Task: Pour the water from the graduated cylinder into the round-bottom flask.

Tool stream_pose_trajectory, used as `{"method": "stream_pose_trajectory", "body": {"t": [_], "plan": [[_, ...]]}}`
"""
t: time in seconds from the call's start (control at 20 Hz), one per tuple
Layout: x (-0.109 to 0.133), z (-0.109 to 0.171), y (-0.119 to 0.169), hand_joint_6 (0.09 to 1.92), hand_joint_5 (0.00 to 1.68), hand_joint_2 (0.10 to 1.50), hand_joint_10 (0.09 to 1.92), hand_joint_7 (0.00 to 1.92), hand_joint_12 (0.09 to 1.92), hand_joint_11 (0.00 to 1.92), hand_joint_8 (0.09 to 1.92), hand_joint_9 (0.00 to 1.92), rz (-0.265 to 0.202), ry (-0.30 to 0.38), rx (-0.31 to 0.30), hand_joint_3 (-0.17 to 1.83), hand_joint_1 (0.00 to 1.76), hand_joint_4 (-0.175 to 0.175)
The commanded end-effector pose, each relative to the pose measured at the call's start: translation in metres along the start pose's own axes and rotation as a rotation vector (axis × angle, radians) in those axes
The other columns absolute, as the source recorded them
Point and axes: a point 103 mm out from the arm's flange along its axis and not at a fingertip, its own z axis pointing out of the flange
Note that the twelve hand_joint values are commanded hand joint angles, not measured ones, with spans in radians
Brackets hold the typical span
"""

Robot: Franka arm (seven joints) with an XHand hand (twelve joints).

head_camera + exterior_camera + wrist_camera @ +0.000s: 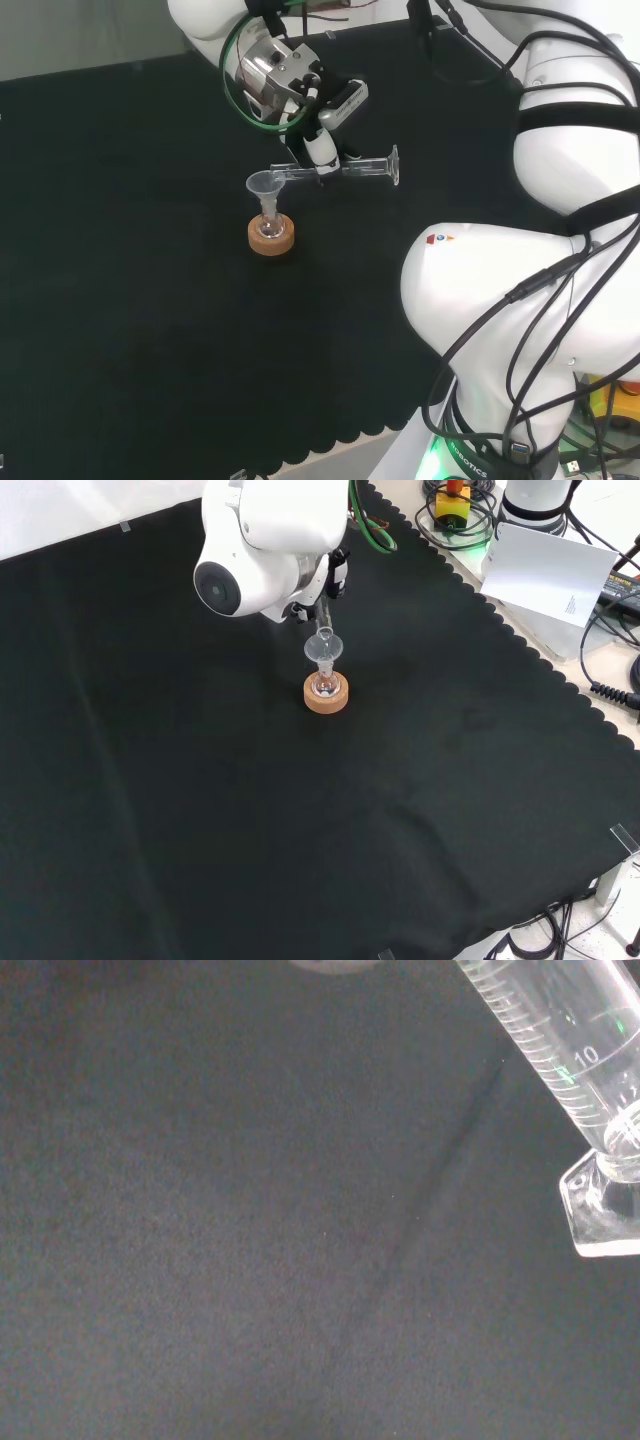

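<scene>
Head view: the hand (318,125) holds the measuring cylinder (340,171) in the air over the black cloth (130,250), fingers curled round the middle of the glass tube. The cylinder lies almost level. Its long axis runs left to right in this view, with the flat foot (394,165) at the right end, turned on edge, and the open mouth at the left end. The mouth reaches over the rim of a small clear funnel (263,185), at or just above it; whether they touch cannot be told.

The funnel sits upright in the neck of a small round flask (269,226). The flask rests in a cork ring (271,237) on the cloth, just below and left of the hand in this view. What the flask holds cannot be made out.

Front view: a large white arm link (262,542) with a round grey cap stands before the hand. Under it the cylinder (323,620) shows as a short clear length coming down toward the funnel (326,647), so here its axis runs away from the camera. The funnel, the flask (324,685) and the cork ring (326,694) stand in line, one above the other, on the cloth (300,830).

Wrist view: the cylinder (560,1045) crosses one corner on a slant, printed scale marks along its wall, its angular foot (600,1215) at the near end. Cloth (250,1240) with a faint crease lies behind it. No water level can be read in the tube.
</scene>
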Motion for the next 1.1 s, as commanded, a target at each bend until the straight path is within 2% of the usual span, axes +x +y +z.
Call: {"method": "stream_pose_trajectory", "body": {"t": [0.05, 1.1], "plan": [[0.0004, 0.0000, -0.0002, 0.69, 0.95, 1.10, 0.12, 1.02, 0.80, 1.16, 0.98, 1.43, 0.002, -0.005, 0.014, -0.02, 1.37, -0.050], [0.0044, -0.0050, -0.0037, 0.68, 0.92, 1.10, 0.11, 1.02, 0.80, 1.16, 0.98, 1.43, 0.021, -0.020, 0.046, -0.02, 1.37, -0.061]]}}
